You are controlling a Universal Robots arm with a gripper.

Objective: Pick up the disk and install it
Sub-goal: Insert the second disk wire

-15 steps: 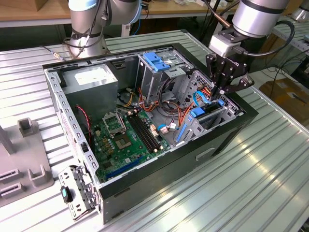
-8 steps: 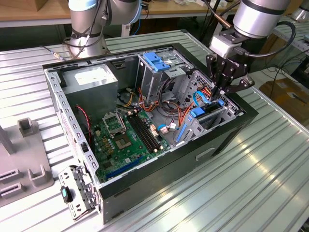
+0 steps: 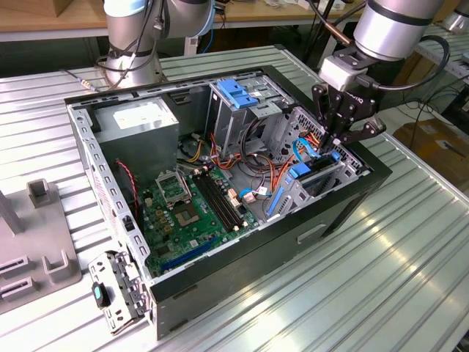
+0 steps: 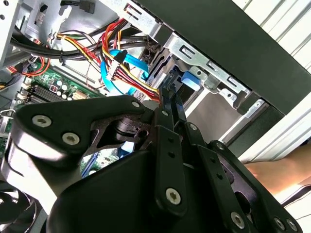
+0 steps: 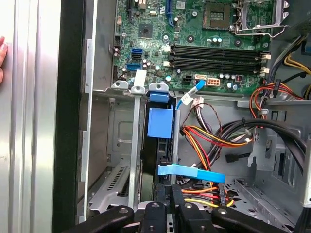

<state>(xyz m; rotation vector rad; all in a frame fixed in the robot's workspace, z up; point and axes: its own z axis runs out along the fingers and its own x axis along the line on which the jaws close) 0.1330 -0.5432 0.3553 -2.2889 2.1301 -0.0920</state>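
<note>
Blue rails and a blue tab mark the disk [image 5: 156,145], which stands on edge in a narrow bay of the open computer case [image 3: 352,192], at the exterior view's right end of the case beside the bundle of red, yellow and orange cables [image 5: 214,138]. In the first wrist view the disk sits well down between the bay's metal walls, with its blue tab [image 5: 160,122] toward the motherboard [image 5: 194,43] and a flat blue data cable [image 5: 192,172] crossing just over its near end. Judged from this, the pick-up is done and the install is far along, though whether the disk is fully seated or latched cannot be told. The gripper [image 3: 338,136] hangs over that bay, reaching into the case from above. In the first wrist view its black fingers [image 5: 165,201] stand close together, nearly parallel, at the disk's near edge; in the second wrist view they [image 4: 171,104] run down toward a blue part [image 4: 190,80] in the bay. They look closed or almost closed on the thin edge, but the contact itself is hidden, so whether they grip the disk or merely press on it cannot be told. The case lies on its side on a ribbed metal desk [image 3: 396,279].
</note>
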